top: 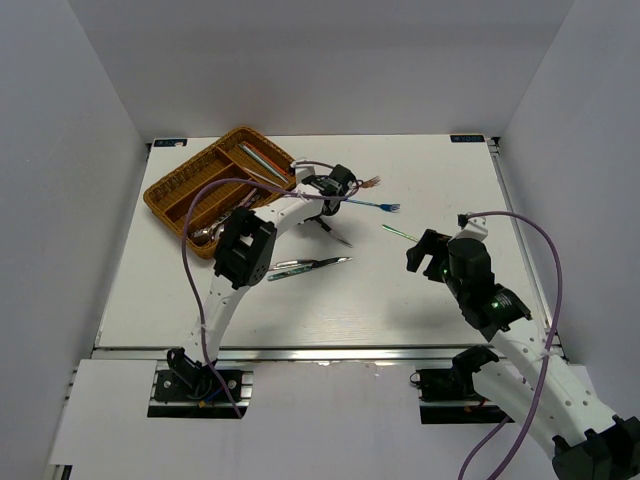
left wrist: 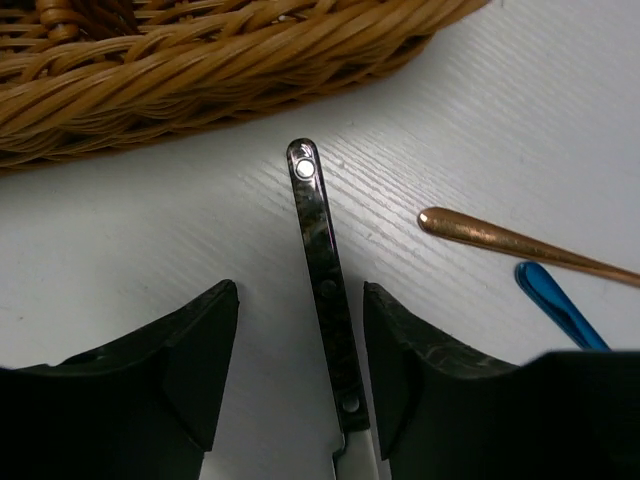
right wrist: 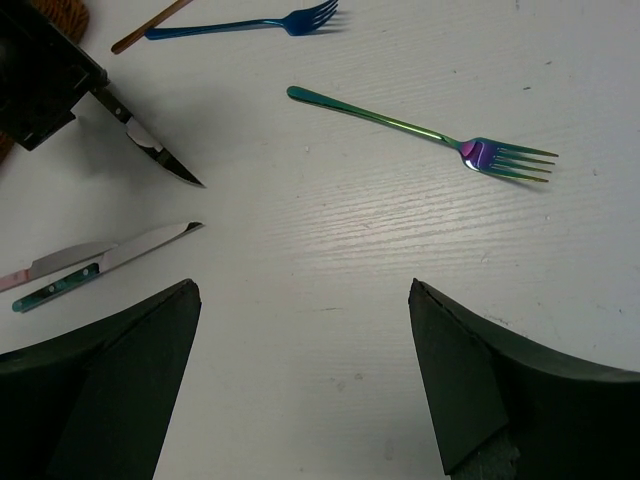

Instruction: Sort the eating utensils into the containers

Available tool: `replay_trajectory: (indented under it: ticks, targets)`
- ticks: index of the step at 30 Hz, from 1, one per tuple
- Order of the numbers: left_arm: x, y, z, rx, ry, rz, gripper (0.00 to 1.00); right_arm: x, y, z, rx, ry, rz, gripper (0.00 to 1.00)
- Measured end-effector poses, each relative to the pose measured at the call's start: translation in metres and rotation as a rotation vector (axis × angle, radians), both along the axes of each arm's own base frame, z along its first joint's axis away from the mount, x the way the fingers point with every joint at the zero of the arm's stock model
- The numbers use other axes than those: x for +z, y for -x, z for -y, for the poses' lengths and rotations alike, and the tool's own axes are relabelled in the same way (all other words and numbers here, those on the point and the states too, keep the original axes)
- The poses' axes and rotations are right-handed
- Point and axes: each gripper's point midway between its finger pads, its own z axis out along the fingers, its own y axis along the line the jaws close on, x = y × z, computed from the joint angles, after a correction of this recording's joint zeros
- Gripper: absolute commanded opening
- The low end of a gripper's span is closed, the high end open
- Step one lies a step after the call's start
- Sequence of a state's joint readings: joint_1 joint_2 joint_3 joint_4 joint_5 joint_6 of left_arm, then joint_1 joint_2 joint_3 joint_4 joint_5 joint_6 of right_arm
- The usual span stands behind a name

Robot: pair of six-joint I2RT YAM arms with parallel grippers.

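Fingers (left wrist: 195, 370) of left gripper (left wrist: 300, 297) stand apart, released, one on each side of knife (left wrist: 325, 290) handle. A strip of bare table (top: 350, 300) shows on both sides; no contact seen. Knife lies flat, dark riveted handle end toward tray (left wrist: 200, 80), blade running back under the wrist.

Clock read on top view, 12 = far edge. Tray sits at 10 o'clock of table, on a slant. Inside it: silver pieces (top: 205, 234) at its 7 o'clock end, thin coloured sticks (top: 262, 160) in the compartment on its 1 o'clock side. Left gripper is just off tray's 3 o'clock corner, toward table's 12.

At 3 o'clock of left gripper lie rose-gold fork (top: 366, 183) and blue fork (top: 378, 206), tines to 3 o'clock. Their handle tips are close beside knife handle but apart from it.

At 6 o'clock of left gripper, near table centre, two knives (top: 310, 265) lie side by side, blades to 3 o'clock. One handle is pink, the other green.

Over at 3 o'clock of centre, right gripper (right wrist: 305, 300) is spread wide, nothing between its fingers (right wrist: 500, 390), bare table below. Just at its 10 o'clock lies green-purple fork (right wrist: 420, 130), flat, clear of both grippers.
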State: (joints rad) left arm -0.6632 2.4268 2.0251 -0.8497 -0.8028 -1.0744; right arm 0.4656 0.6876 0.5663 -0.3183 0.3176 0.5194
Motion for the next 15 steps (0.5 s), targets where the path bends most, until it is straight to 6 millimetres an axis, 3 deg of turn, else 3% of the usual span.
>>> replay_trajectory:
  ticks: [2,7,15]
  targets:
    - [-0.0035,-0.0033,-0.0022,0.007,0.015,0.003,0.56,0.0010,-0.0005,0.0000,0.002,0.002,0.005,0.89]
    - [-0.0098,-0.0049,-0.0009,0.011,0.028,0.018,0.56,0.0017,-0.0010,0.0000,0.002,0.002,0.009,0.89]
    - [-0.0112,-0.0059,0.0046,0.003,0.042,0.032,0.16,0.0078,-0.0003,0.0020,-0.005,-0.005,0.032,0.89]
